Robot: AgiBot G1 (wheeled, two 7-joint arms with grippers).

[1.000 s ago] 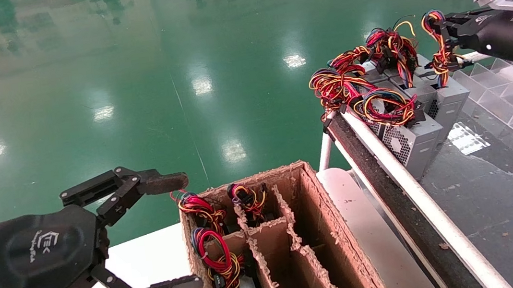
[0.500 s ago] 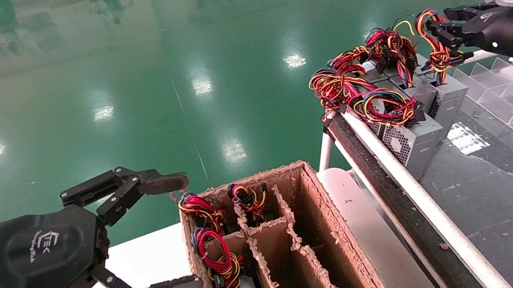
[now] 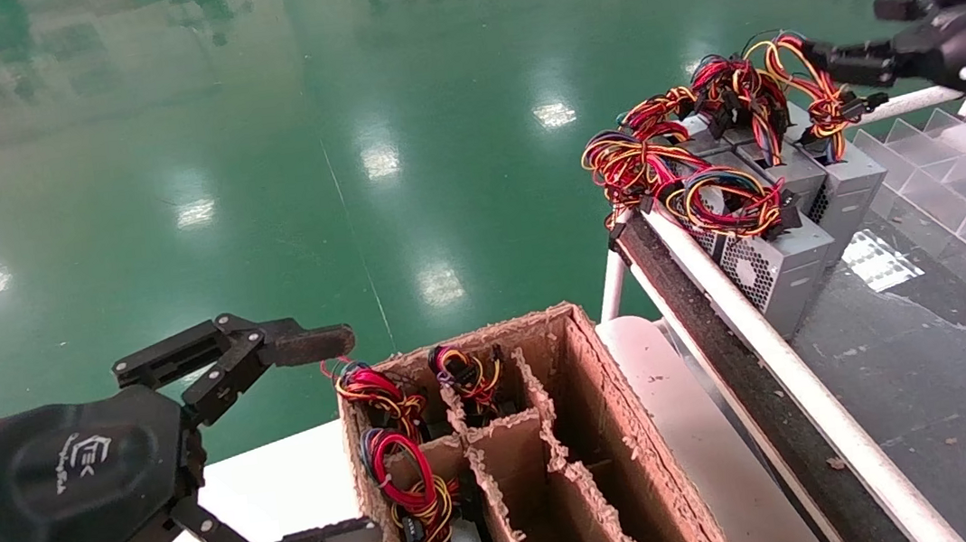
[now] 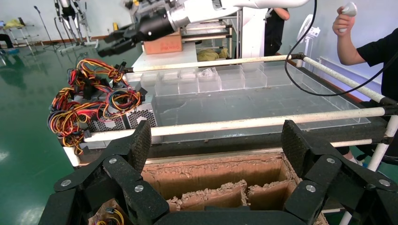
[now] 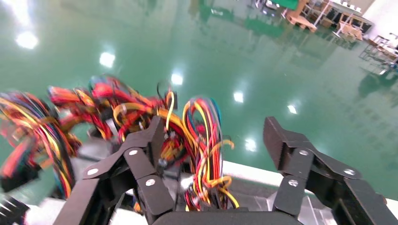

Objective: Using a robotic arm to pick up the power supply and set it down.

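The left gripper [image 3: 334, 438] hangs parked at the near left, over the white bench [image 3: 280, 485], its jaws spread wide and holding nothing; the far fingertip [image 3: 307, 346] carries a brownish pad. Just beside it stands a torn cardboard box [image 3: 608, 411] split by ragged dividers, with wired units sunk in its left compartments, each topped by a loop of red, yellow and blue wires [image 3: 402, 480].

Farther right, past a white rail [image 3: 786, 373], a cluster of power supplies sits on the dark tray bench [image 3: 939, 364]. The power supply [image 3: 846, 184] at the far right of the cluster is a small silver-grey metal box standing among its twins, with a looped bundle of red, yellow and orange wires [image 3: 808, 93] rising from its top. A neighbour nearer the rail shows a perforated grille.

The robotic arm [image 3: 864, 59] reaches in from the upper right, level with that bundle. In the right wrist view its jaws [image 5: 213, 140] are released and wide apart, the wire loop [image 5: 206, 140] standing between them without being clamped.
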